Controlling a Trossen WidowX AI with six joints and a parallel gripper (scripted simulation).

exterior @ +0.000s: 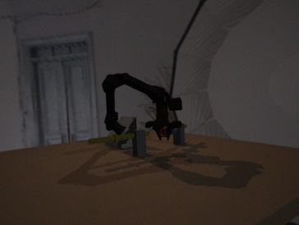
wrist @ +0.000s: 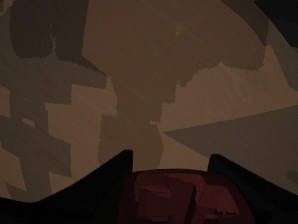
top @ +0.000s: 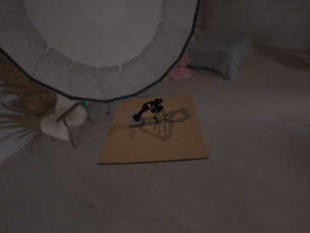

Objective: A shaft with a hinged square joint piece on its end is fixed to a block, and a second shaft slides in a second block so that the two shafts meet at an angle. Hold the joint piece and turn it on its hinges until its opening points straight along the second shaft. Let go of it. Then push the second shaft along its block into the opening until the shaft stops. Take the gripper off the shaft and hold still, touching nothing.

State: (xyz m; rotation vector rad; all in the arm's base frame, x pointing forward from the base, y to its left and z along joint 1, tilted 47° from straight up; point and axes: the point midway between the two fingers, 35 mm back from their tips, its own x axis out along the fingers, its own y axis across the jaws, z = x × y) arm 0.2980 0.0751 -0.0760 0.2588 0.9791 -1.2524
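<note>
Here, in the exterior view, a long yellow-green shaft lies farthest left of the gripper, running through an upright grey rectangular block whose top stands near the gripper's level. Just right of that block comes the black 2-fingered gripper, pointing down at the end of the black jointed arm. It is partly open, its 2 fingers clamped on the red square joint piece, which fills the space between them in the wrist view. Right of the gripper stands a 2nd grey block, nearby. Which way the joint piece's opening points, I cannot tell. Beneath everything is a brown board.
</note>
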